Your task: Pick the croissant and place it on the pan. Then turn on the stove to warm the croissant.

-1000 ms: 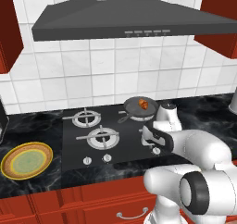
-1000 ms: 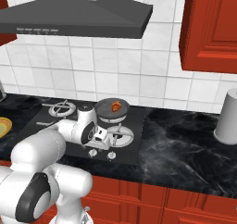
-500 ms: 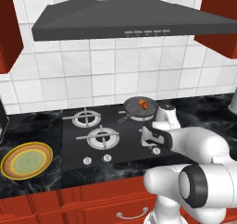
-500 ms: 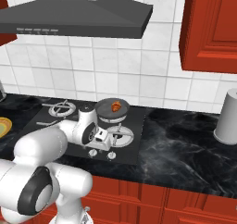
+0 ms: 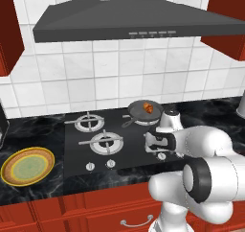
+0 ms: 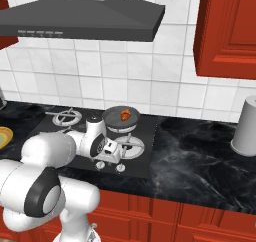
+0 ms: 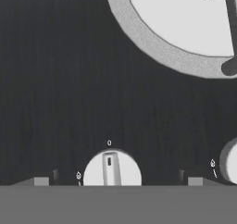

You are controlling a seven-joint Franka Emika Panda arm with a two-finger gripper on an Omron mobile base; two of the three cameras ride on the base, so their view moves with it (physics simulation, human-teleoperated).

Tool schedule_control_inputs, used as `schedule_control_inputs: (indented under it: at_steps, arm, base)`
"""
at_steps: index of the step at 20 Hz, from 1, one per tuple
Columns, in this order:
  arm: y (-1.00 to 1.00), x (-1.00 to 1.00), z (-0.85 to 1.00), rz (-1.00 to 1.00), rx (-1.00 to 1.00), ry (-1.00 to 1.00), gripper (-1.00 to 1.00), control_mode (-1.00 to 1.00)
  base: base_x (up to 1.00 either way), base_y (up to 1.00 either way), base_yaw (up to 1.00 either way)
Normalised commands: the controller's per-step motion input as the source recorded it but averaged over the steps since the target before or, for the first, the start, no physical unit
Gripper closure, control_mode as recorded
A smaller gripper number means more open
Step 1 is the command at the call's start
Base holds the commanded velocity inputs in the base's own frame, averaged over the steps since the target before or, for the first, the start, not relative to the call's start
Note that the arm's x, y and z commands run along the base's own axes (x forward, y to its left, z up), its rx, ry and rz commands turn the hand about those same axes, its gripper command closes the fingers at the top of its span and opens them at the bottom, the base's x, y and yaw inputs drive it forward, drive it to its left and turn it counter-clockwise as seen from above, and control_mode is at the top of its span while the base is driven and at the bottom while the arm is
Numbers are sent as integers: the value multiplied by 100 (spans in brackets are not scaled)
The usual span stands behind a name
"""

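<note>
The orange-brown croissant [image 5: 148,108] [image 6: 125,115] lies in the small dark pan [image 5: 139,112] [image 6: 114,118], which sits on the back right burner of the black stove [image 5: 76,145] [image 6: 145,158]. My gripper [image 5: 155,149] [image 6: 111,160] [image 7: 118,181] hangs low over the stove's front right edge, in front of the pan. It is open. In the hand view its fingertips [image 7: 41,180] stand wide apart on either side of a round silver knob [image 7: 111,168], whose marker points at the 0 sign. A second knob [image 7: 230,162] shows at the right edge.
A yellow-rimmed green plate [image 5: 27,166] lies on the dark marble counter to the stove's left. A grey canister [image 6: 246,126] stands on the counter at the right. The grey range hood [image 5: 129,25] hangs above. A silver burner ring [image 7: 152,47] is just beyond the knobs.
The hand has shifted slightly over the front right knobs. The croissant and the pan have not moved.
</note>
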Motion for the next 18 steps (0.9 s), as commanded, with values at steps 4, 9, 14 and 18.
schedule_control_inputs:
  at_steps: [4,9,14,18]
  arm:
    - [0,12,-21,0,-1,0,-100,-100]
    - [0,15,-22,0,-2,0,-100,-100]
    - [0,8,-8,0,0,0,-100,-100]
    - [0,-9,-1,0,0,0,-100,-100]
  base:
    - [0,0,0]
    - [0,0,0]
    - [0,0,0]
    - [0,0,0]
